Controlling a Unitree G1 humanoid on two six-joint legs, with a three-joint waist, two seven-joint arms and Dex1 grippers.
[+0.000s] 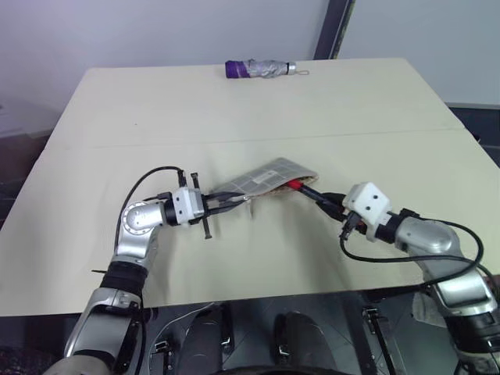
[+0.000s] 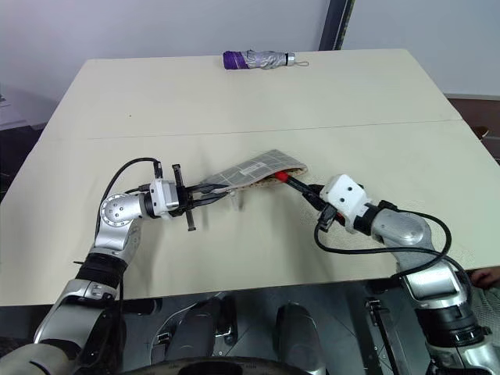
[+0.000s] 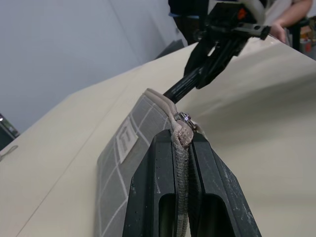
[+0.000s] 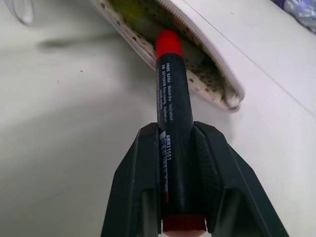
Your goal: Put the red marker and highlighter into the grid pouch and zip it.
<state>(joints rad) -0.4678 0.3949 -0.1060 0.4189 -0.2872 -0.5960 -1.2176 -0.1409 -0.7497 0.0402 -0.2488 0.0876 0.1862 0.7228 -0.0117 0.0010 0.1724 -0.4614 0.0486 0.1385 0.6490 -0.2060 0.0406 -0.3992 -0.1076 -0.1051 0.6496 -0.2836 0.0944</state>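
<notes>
The grey grid pouch lies mid-table with its left end lifted. My left gripper is shut on its zipper edge. My right gripper is shut on the red marker, a dark barrel with red ends. The marker's red front end sits at the pouch's open mouth on the right side. A yellowish patch shows inside the mouth; I cannot tell whether it is the highlighter. The left wrist view shows the right gripper holding the marker at the pouch's far end.
A folded purple-and-silver umbrella lies near the table's far edge. The cream table is bare around the pouch. A person's hand shows beyond the table on the right.
</notes>
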